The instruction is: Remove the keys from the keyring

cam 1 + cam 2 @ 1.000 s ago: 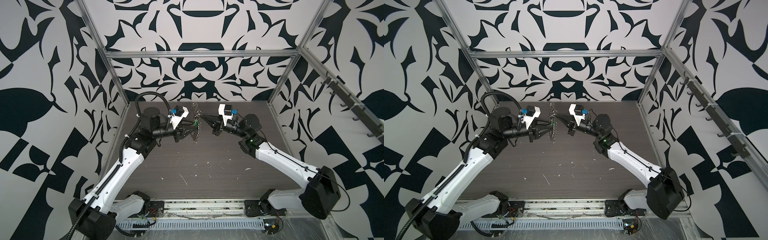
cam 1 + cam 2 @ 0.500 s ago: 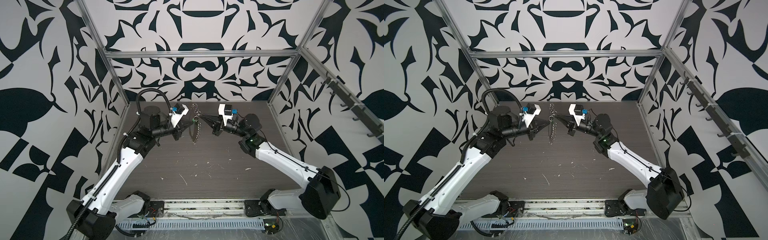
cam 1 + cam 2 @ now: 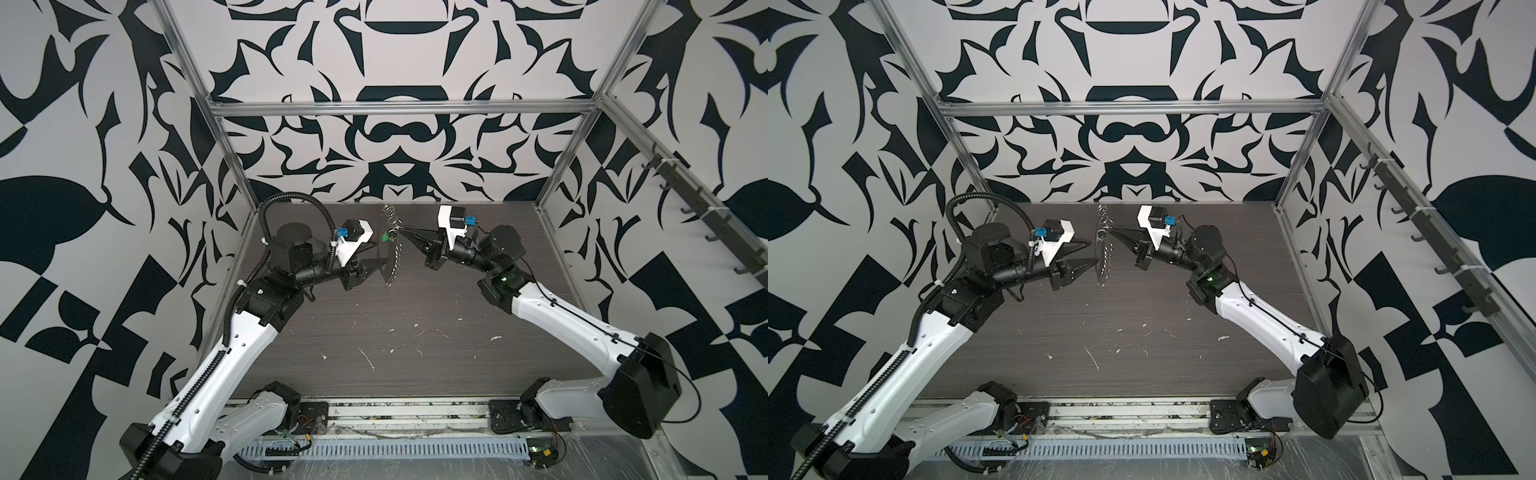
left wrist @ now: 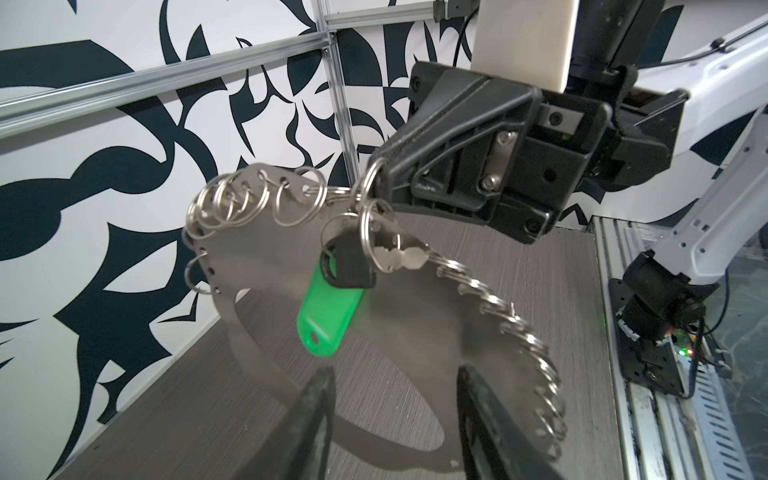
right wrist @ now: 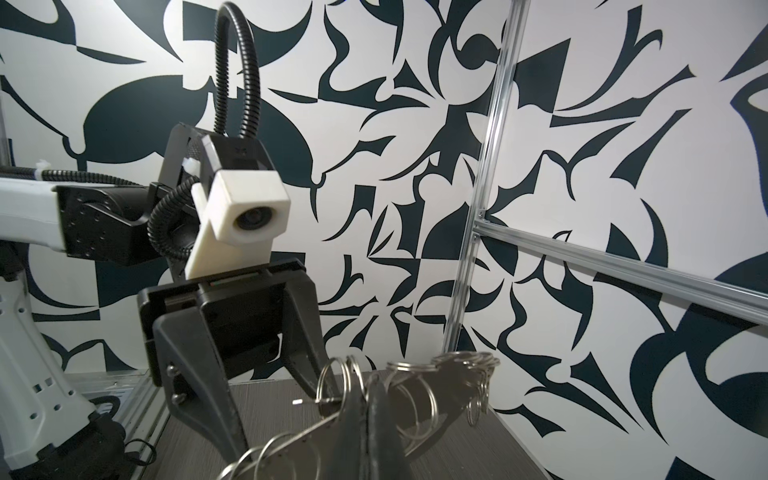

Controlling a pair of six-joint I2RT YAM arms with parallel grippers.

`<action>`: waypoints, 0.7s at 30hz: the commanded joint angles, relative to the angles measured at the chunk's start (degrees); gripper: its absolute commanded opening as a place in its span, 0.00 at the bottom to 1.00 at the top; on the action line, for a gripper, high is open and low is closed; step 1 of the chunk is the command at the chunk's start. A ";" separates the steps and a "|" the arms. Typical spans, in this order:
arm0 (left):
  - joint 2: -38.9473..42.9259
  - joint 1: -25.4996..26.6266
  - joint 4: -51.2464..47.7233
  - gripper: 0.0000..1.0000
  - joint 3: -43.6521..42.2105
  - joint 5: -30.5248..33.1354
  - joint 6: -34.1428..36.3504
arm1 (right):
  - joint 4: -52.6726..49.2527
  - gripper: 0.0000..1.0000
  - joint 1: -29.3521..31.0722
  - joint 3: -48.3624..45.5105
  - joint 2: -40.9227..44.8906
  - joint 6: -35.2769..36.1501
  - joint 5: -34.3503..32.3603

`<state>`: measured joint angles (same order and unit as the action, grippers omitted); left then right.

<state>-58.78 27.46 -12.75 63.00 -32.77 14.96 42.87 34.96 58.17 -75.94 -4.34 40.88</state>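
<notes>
1. I read the right gripper as closed. Its jaws are pressed together on the top rim of the keyring and hold it in the air.
2. The keyring hangs above the table, near the back of the workspace, between the two arms. It touches nothing else that I can see.
3. In both top views the keyring appears nearly edge-on and roughly upright. In the left wrist view it faces the camera as a flat, pale metal loop with a large opening.
4. The small silver rings are threaded through holes along the loop's outer edge. One crowded group sits at the top and a long row runs down one side.
5. The key has a dark head and hangs from rings just below the tip of the right gripper. It is attached to the keyring.
6. The green tag is joined to the key and hangs tilted in front of the loop's flat face. In a top view the green tag shows on the side toward the left arm.
7. The left gripper has its jaws partly apart and holds nothing.
8. The left gripper's fingertips point at the lower half of the keyring and sit just beside it. I cannot tell whether they touch it.
9. In the left wrist view the left gripper frames the loop's lower arc between its two fingers. The green tag hangs above that gap.
</notes>
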 commanded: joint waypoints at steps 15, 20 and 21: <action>-1.63 7.40 2.16 0.44 2.61 18.23 12.76 | -0.77 0.00 -0.06 6.30 -0.07 -3.22 5.30; -1.93 8.05 2.56 0.27 3.05 20.60 13.07 | -1.10 0.00 -0.03 6.59 -0.18 -3.40 5.57; -1.95 8.07 2.57 0.27 3.09 21.26 13.03 | -1.28 0.00 -0.07 6.65 -0.15 -3.27 5.64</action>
<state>-60.51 35.07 -11.40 64.29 -14.72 26.65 38.35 34.48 61.34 -76.82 -6.35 45.04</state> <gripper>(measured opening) 0.276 0.043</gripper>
